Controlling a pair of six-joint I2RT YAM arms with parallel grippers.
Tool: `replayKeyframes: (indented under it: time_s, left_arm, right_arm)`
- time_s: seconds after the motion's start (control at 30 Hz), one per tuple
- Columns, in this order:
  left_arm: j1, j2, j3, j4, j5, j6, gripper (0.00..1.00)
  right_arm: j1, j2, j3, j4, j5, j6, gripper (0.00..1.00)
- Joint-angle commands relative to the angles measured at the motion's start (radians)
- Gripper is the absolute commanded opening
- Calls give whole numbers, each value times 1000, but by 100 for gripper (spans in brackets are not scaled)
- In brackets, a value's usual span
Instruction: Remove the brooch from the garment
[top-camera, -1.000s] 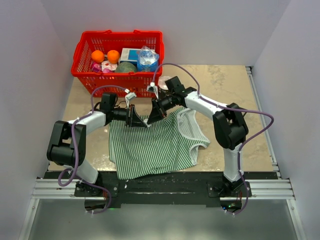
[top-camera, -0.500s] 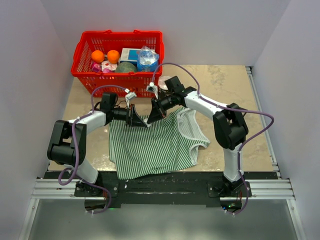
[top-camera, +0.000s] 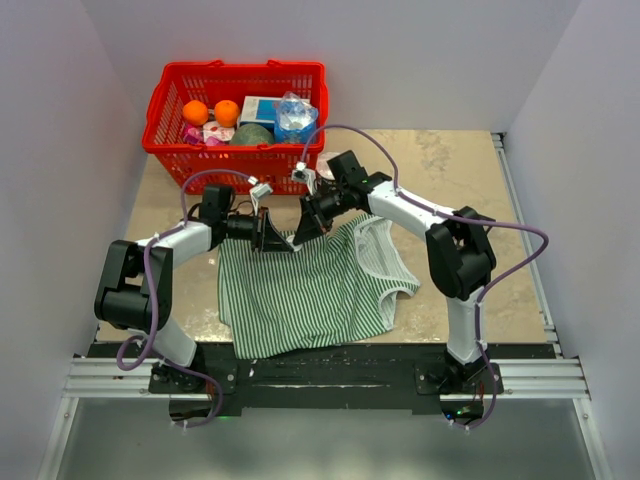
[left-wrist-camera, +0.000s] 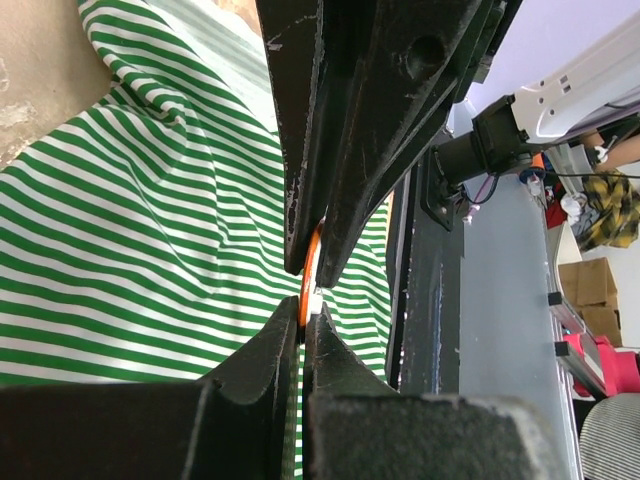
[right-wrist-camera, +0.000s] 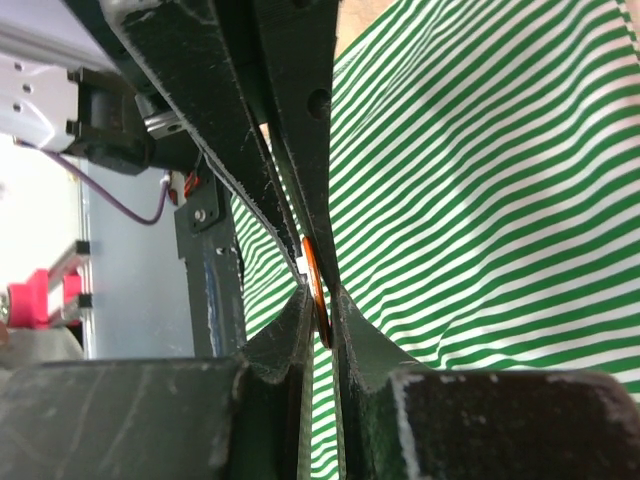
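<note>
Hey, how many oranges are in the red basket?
2. The left orange lies near the basket's left end, and the right orange sits just beside it, nearer the middle. More may be hidden deeper in the basket.

No legible text, label or number in any view; the print on the packages (top-camera: 262, 108) in the red basket (top-camera: 165, 150) is too small to read.
</note>
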Motion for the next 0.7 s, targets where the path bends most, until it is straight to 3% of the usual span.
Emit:
replayKeyframes:
  time_s: [0.0, 0.3, 0.53, 0.67]
  left_arm:
    - [-8, -14, 17, 19, 69, -13, 0]
    - [-8, 11, 24, 53, 77, -30, 0]
    - [-8, 29, 37, 53, 77, -33, 0]
    - [-8, 41, 44, 50, 75, -29, 0]
  right_arm:
    - [-9, -52, 43, 97, 151, 98, 0]
    - [-33, -89, 37, 172, 243, 256, 0]
    - [-70, -66, 0, 336, 53, 405, 1]
    - [-73, -62, -3, 405, -2, 422, 13]
